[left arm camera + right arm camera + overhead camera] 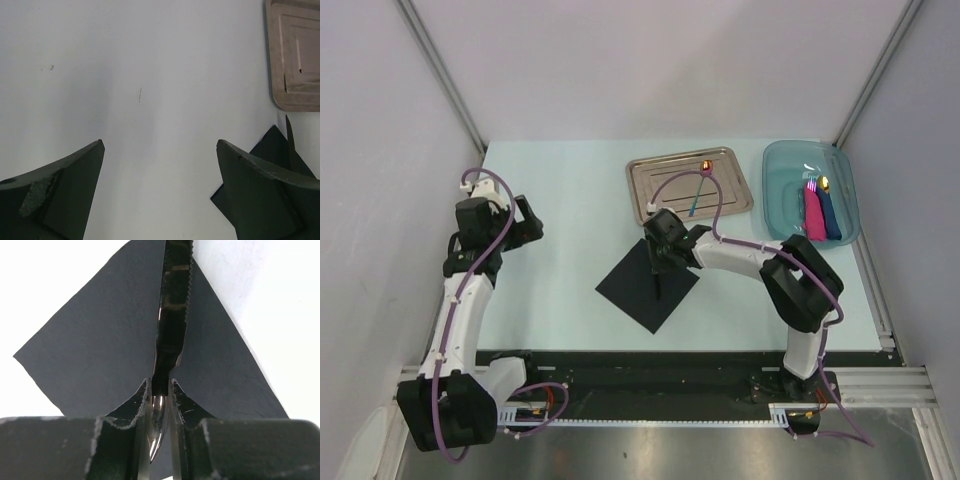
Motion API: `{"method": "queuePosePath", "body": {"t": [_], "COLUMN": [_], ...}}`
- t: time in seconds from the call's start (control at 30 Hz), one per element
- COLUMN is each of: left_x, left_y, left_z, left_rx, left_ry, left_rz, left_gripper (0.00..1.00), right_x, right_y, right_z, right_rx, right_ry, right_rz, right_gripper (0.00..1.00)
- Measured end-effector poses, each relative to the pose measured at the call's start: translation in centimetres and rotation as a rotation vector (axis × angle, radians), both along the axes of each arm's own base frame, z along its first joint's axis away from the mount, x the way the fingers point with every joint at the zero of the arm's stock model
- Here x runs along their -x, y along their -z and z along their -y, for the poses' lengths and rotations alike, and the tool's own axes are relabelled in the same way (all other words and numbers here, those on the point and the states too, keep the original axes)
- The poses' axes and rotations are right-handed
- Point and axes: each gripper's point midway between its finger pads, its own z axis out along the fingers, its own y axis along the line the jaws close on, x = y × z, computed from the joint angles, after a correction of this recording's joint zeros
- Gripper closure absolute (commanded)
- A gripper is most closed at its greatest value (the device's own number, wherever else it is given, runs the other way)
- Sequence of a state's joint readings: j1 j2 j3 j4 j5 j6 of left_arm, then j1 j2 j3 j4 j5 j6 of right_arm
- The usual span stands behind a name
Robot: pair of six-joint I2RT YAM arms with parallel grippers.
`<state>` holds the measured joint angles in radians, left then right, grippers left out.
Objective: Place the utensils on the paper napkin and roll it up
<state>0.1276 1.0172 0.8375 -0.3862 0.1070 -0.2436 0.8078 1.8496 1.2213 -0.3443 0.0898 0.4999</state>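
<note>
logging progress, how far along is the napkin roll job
Nothing finished: the black napkin lies flat, unrolled. In hand: the right gripper is shut on the dark knife over it. To do: the blue-handled utensil is on the steel tray, then the rolling; the left gripper is open, empty.

Counter [560, 200]: I see a pale, matte top filling mid-frame.
Paper napkin [630, 288]: black square lying flat on it, turned corner-up, lower centre.
Steel tray [645, 190]: upper centre, apart from the napkin.
Blue tub [785, 190]: upper right, just beside the tray.
</note>
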Motion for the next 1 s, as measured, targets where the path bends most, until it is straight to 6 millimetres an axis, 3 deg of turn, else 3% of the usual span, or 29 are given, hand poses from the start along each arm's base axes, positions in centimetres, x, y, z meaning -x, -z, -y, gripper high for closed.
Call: {"method": "queuePosePath", "body": {"t": [0.27, 1.0], "left_x": [0.2, 0.2], "left_y": [0.3, 0.6], "left_z": [0.0, 0.0], "left_rx": [0.0, 0.001], "left_ry": [-0.003, -0.003], "left_rz": [-0.009, -0.017], "left_gripper": [0.0, 0.0], "right_x": [-0.3, -1.7], "right_y": [2.1, 2.1], "right_z": [0.2, -0.3], "right_rx": [0.024, 0.013], "right_ry": [0.019, 0.058], "right_rz": [-0.04, -0.051], "right_gripper": [1.0, 1.0]}}
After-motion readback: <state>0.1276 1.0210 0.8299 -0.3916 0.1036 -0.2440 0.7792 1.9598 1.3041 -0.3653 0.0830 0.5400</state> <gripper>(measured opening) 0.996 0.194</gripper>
